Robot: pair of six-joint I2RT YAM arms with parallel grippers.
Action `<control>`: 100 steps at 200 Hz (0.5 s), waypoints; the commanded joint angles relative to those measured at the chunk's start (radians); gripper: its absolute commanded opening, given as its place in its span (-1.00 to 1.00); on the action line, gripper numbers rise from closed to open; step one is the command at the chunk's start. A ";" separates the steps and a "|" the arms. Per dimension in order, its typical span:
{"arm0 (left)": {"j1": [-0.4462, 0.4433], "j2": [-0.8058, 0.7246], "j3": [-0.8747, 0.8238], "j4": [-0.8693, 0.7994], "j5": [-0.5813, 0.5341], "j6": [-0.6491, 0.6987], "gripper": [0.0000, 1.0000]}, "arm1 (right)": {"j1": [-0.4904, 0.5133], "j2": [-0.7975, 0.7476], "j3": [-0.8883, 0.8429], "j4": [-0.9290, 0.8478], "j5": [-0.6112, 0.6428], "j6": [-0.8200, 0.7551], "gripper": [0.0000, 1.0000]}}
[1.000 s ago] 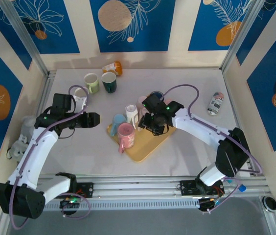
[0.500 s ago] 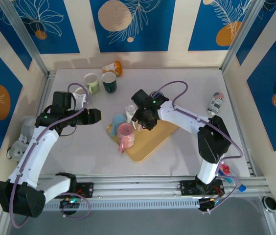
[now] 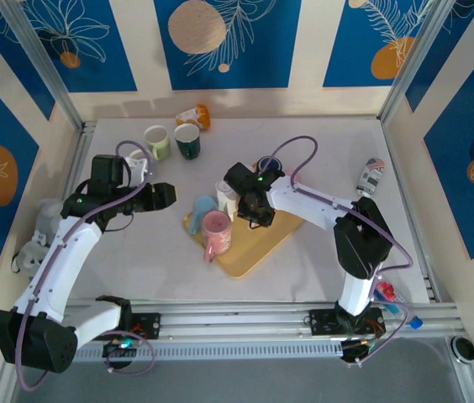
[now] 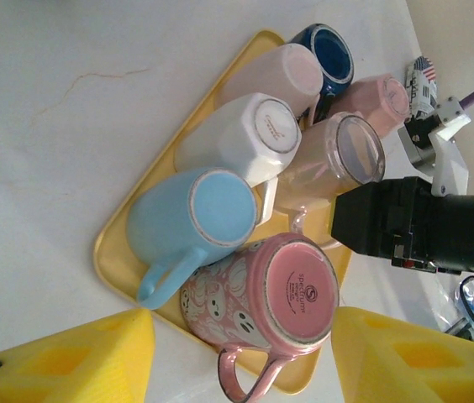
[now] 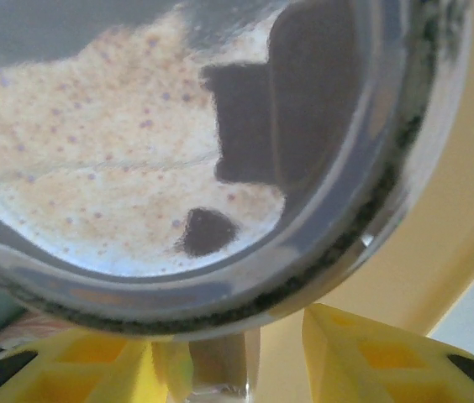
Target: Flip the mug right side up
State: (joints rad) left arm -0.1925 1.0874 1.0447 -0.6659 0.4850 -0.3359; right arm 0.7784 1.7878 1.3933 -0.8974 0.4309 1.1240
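**Item:** clear glass mug, base up on the yellow tray. It sits hard against the right gripper, and what looks like its handle lies between the jaws. I cannot tell whether they have clamped.

**Neighbours:** white mug and pink mug, close beside the jaws.

**Hazard:** a thin handle hold could let the mug swing into them on lifting.

**Right arm:** stretched across the tray, wrist tipped down.

**Left gripper****:** jaws apart and empty, tilted down, facing the tray.

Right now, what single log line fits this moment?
left tool: open, beside yellow tray | right tool: at clear glass mug, grip unclear | mug: on tray, not yet righted
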 commanded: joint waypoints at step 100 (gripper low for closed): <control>-0.046 -0.029 0.004 0.021 0.008 -0.035 0.14 | 0.000 0.036 0.015 -0.001 0.080 -0.219 -0.24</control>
State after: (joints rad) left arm -0.2256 1.0763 1.0443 -0.6437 0.4892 -0.3611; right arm 0.7776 1.7916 1.3735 -0.8413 0.4732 0.8452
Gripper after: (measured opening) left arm 0.573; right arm 0.386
